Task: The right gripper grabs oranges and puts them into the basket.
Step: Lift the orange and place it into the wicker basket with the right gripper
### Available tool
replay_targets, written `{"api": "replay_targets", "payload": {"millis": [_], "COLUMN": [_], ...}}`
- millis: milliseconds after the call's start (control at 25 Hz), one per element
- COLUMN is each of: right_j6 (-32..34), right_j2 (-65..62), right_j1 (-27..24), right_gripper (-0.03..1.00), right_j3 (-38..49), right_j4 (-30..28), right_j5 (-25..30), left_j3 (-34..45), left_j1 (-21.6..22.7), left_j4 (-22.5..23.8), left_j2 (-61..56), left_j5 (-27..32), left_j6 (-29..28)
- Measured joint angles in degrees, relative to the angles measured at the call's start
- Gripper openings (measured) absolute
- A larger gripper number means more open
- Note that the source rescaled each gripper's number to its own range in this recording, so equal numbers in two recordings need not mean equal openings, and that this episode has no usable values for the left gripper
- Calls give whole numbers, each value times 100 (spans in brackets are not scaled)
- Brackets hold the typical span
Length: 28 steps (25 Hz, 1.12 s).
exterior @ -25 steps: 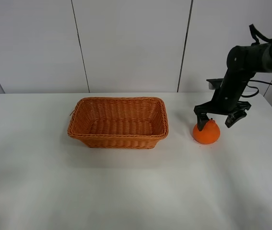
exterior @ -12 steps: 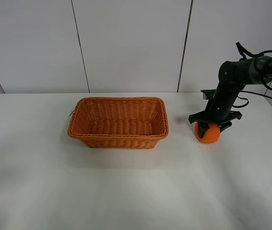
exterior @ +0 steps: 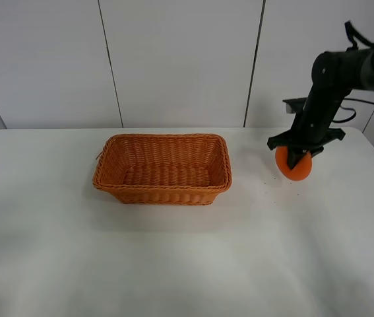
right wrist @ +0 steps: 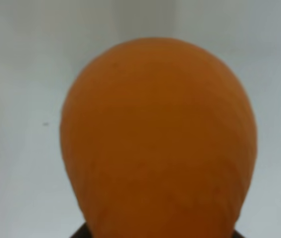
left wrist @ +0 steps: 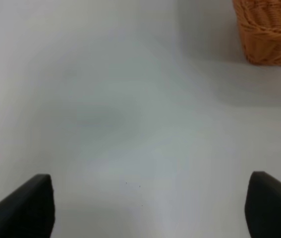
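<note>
The right gripper [exterior: 297, 157] is shut tight on the orange [exterior: 292, 168] and pinches it from two sides. The dark arm [exterior: 325, 92] comes down to it from above. The orange is to the right of the basket [exterior: 162, 169]. It is apart from the basket, not in it. It looks like the orange is up off the white table [exterior: 173, 264] a little, but that is hard to tell for sure. In the right wrist view the orange is very close and fills most of the picture, with the white table behind it. The basket sits flat near the middle of the table, in front of a white wall [exterior: 173, 59]. The left gripper [left wrist: 147, 206] is wide open. Its two dark fingertips [left wrist: 28, 208] are far apart, one at each side of its view. It is over the white table, and one corner of the basket shows in its view, well apart from it.
</note>
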Motion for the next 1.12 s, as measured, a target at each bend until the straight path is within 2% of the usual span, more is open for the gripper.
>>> {"api": "replay_targets", "payload": {"millis": [120,280,400,680,880,1000,1120], "right_j6": [-2,-2,-2,-2,23,69,134], "right_j2": [-178,-226,-226,-226,-76,282,759], "right_j1": [0,54,308,1563,2460,2802,2931], "right_gripper": [0,0,0,0,0,0,0], "right_j3": [-591,-1062,-1349,-2022,-2104,-2104,-2104], "right_j4": [-4,33,36,91,108,108,108], "right_j5": [516,630,656,663,669,559,159], "left_j3": [0,0,0,0,0,0,0], "left_j1": [0,0,0,0,0,0,0], "left_j4": [0,0,0,0,0,0,0], "left_j2": [0,0,0,0,0,0,0], "left_j5": [0,0,0,0,0,0,0], "left_j6": [0,0,0,0,0,0,0]}}
